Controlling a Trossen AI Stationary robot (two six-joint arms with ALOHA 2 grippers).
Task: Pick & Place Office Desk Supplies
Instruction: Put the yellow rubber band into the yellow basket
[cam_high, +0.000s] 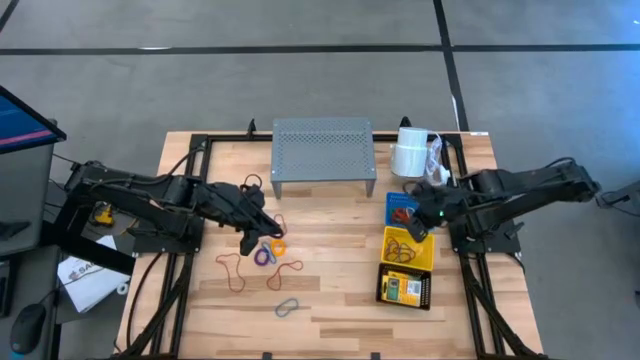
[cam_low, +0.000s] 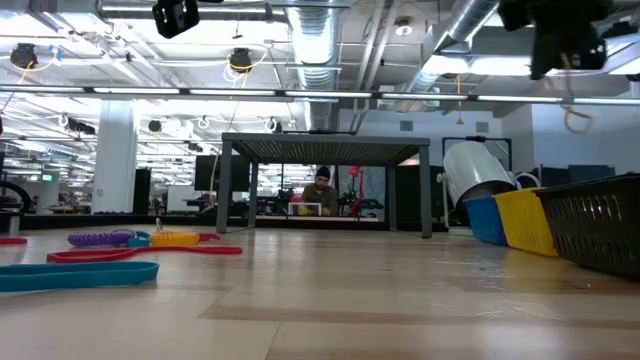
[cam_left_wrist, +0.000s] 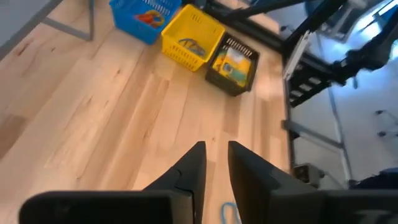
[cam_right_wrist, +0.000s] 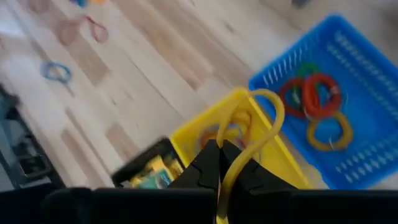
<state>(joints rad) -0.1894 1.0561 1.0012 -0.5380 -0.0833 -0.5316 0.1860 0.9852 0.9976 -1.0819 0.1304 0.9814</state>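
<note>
Three small baskets stand in a row on the table's right side: blue (cam_high: 400, 207) holding red and orange loops (cam_right_wrist: 314, 102), yellow (cam_high: 408, 248) holding a few loops, and black (cam_high: 404, 288) holding yellow-green crayon boxes (cam_left_wrist: 231, 62). More loops lie left of centre: purple (cam_high: 264, 254), orange (cam_high: 278, 245), red (cam_high: 232, 270) and a grey-blue one (cam_high: 287, 306). My right gripper (cam_right_wrist: 219, 149) hovers above the yellow basket, shut on a yellow loop (cam_right_wrist: 268, 115). My left gripper (cam_left_wrist: 216, 157) hangs above the loose loops with a narrow gap between its fingers and holds nothing. My right gripper pinches the yellow loop between its two fingers, at one end of the loop (cam_right_wrist: 222, 168), coming from above. The loop (cam_low: 578, 118) is lifted clear and hangs slack below the fingers over the yellow basket (cam_right_wrist: 205, 134).
A grey perforated metal shelf (cam_high: 323, 152) stands at the far middle of the table, with a white cylindrical container (cam_high: 410, 152) to its right. Bare wood lies between the loops and the baskets. A person sits in the room far behind the table (cam_low: 320, 190).
</note>
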